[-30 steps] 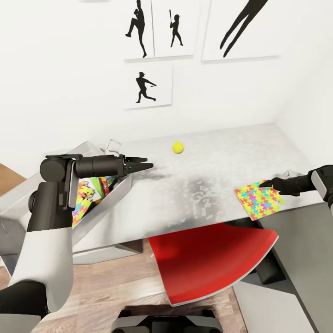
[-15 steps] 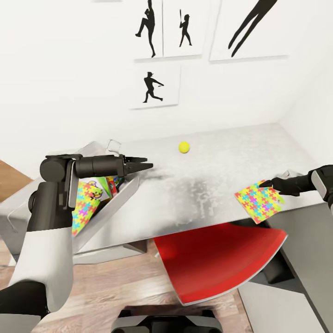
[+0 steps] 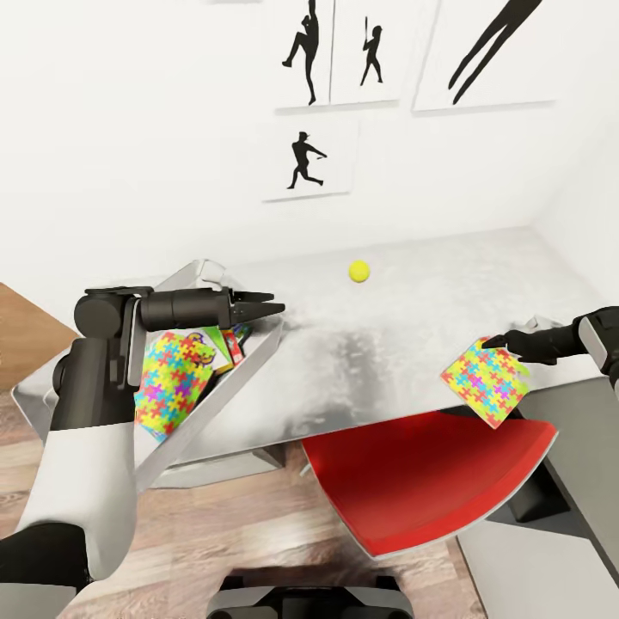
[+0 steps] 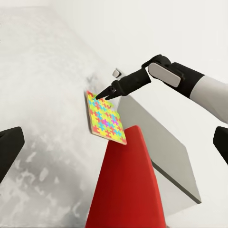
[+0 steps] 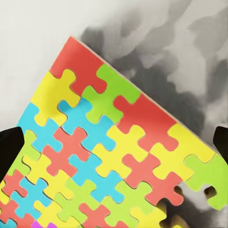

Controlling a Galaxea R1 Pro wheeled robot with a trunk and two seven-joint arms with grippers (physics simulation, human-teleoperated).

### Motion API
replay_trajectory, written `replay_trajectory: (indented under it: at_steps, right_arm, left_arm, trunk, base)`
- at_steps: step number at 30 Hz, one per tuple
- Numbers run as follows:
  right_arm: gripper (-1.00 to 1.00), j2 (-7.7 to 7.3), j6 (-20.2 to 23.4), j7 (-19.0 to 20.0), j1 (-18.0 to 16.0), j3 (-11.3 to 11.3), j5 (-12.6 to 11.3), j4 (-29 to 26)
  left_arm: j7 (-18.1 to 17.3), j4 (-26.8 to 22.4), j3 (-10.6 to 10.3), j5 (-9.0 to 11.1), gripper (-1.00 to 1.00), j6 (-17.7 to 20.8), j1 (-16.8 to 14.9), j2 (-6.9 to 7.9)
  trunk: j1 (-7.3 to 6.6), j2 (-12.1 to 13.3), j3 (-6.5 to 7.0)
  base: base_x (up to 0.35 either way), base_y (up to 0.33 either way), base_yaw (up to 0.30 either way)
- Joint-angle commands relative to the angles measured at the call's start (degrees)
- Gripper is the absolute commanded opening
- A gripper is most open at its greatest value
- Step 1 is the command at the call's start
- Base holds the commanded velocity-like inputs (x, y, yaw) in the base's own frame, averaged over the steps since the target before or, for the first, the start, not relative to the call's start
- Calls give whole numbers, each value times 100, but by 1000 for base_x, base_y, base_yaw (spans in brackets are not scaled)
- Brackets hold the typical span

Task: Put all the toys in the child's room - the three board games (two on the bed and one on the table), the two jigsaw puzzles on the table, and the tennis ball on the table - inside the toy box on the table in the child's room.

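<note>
In the head view, the right claw (image 3: 494, 342) pinches a jigsaw puzzle box (image 3: 486, 381) by its corner at the surface (image 3: 387, 327) edge; the left claw (image 3: 273, 307) hangs released over the toy box (image 3: 249, 365), and the tennis ball (image 3: 358, 272) lies well apart. The left wrist view shows the right claw (image 4: 100, 95) gripping that puzzle (image 4: 105, 118) above a red chair (image 4: 126, 190). The right wrist view shows the puzzle (image 5: 109, 156) close up.

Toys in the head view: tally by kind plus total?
Jigsaw puzzles: 2, one in the toy box at, one held by the right gripper at.
Tennis ball: 1, on the table.
Other game boxes in the toy box: partly hidden, at least 1.
Total: at least 4.
</note>
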Motion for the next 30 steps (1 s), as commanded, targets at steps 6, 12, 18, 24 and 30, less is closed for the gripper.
replay_trajectory:
  at_steps: [6,12,18,24,30]
  right_arm:
    - [100,2,37,18,-4,-32,15,-3]
    - [100,2,38,22,-8,-33,15,-3]
    - [100,2,38,22,-7,-34,14,-3]
    - [100,2,38,22,-5,-33,13,-3]
    - [100,2,38,19,-5,-28,13,-3]
  left_arm:
    - [-53,-5,6,-60,100,59,-5,-1]
    - [-58,-5,6,-60,100,59,-5,-5]
    - [-58,-5,6,-60,100,59,-5,-3]
    - [-55,-4,6,-60,100,59,-5,-9]
    - [-54,-5,6,-60,100,59,-5,-10]
  trunk:
    - [2,-10,-8]
    - [2,-10,-8]
    - [2,-10,-8]
    - [2,-10,-8]
    - [2,-10,-8]
  base:
    - [-66,122,0]
    - [-12,37,0]
    - [-2,155,0]
    - [0,112,0]
    - [0,192,0]
